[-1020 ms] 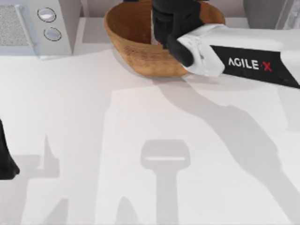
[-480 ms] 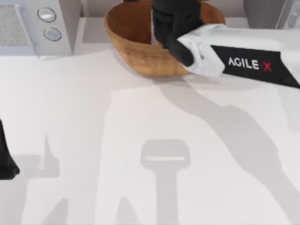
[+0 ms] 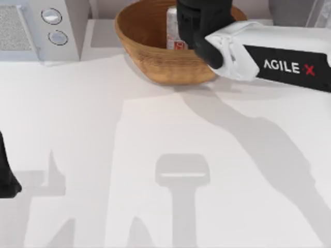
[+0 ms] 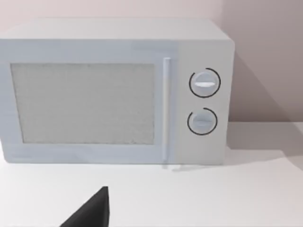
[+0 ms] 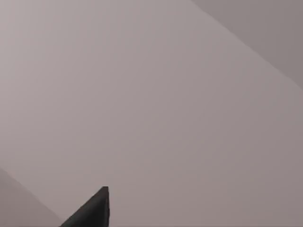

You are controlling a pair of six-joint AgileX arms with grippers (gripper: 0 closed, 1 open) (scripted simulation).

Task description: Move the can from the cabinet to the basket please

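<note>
The silver-white can [image 3: 172,28] with its red logo stands inside the golden-brown wicker basket [image 3: 142,39] at the back middle of the table. My right gripper [image 3: 200,21] hangs over the basket's right half, just right of the can and apart from it, open with nothing held. One dark fingertip [image 5: 94,208] shows against a plain wall in the right wrist view. The dark grey cabinet [image 3: 289,11] with its pale door sits at the back right corner, partly cut off. My left gripper [image 3: 7,178] is parked at the table's left edge, open, and its fingertip [image 4: 94,208] points toward the white appliance.
A white appliance with two round knobs [image 3: 57,26] [image 4: 113,90] stands at the back left, next to the basket. The white right forearm [image 3: 269,59] stretches from the right edge across the basket's rim. The table [image 3: 155,170] spreads wide in front.
My right gripper has shifted right and slightly back over the basket, uncovering the can, which stays standing in the basket. The left arm has not moved.
</note>
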